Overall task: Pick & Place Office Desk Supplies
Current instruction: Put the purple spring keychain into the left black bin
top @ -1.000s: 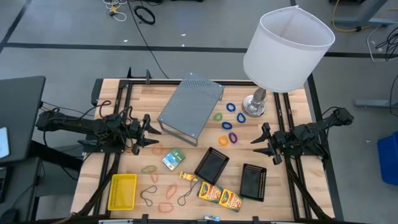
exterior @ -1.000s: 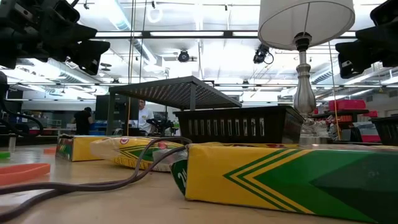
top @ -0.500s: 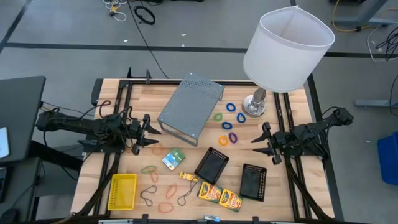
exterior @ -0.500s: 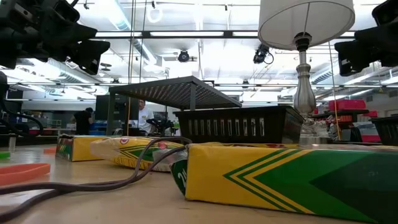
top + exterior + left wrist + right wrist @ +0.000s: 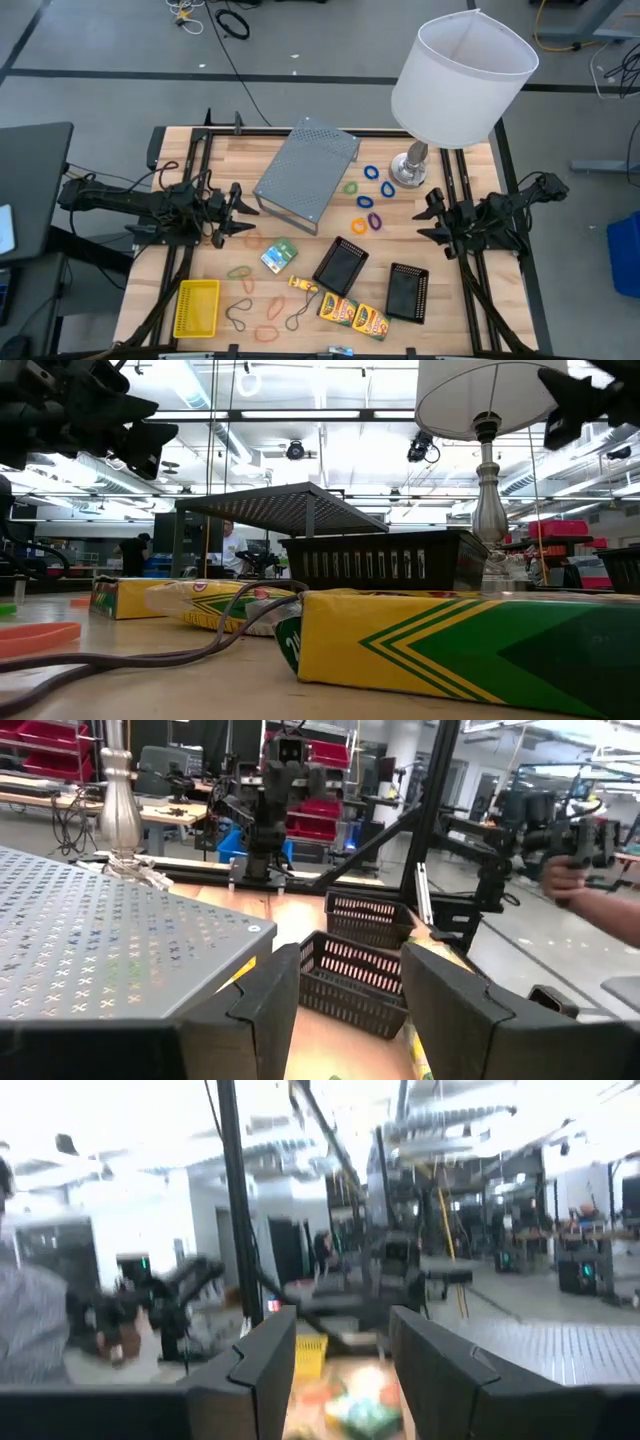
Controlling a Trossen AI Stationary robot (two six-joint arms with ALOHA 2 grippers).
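Two black mesh trays (image 5: 340,265) (image 5: 407,291) lie at the table's middle front, with two yellow-green crayon boxes (image 5: 353,314) flat in front of them. A green-white packet (image 5: 279,256) lies left of the trays. The yellow basket (image 5: 197,306) stands at the front left. Coloured rubber-band loops lie in two groups, near the lamp base (image 5: 371,200) and at the front left (image 5: 247,286). My left gripper (image 5: 240,212) is open and empty above the table's left side. My right gripper (image 5: 430,215) is open and empty above the right side. Both are clear of every object.
A grey perforated metal stand (image 5: 306,172) stands at the middle back. A tall lamp with a white shade (image 5: 460,70) has its base (image 5: 408,170) at the back right. Black cord loops (image 5: 238,317) lie at the front. A person's hand (image 5: 575,880) shows beyond the table.
My right gripper has drawn back toward the table's right edge and risen, staying open and empty. No object on the table has moved.
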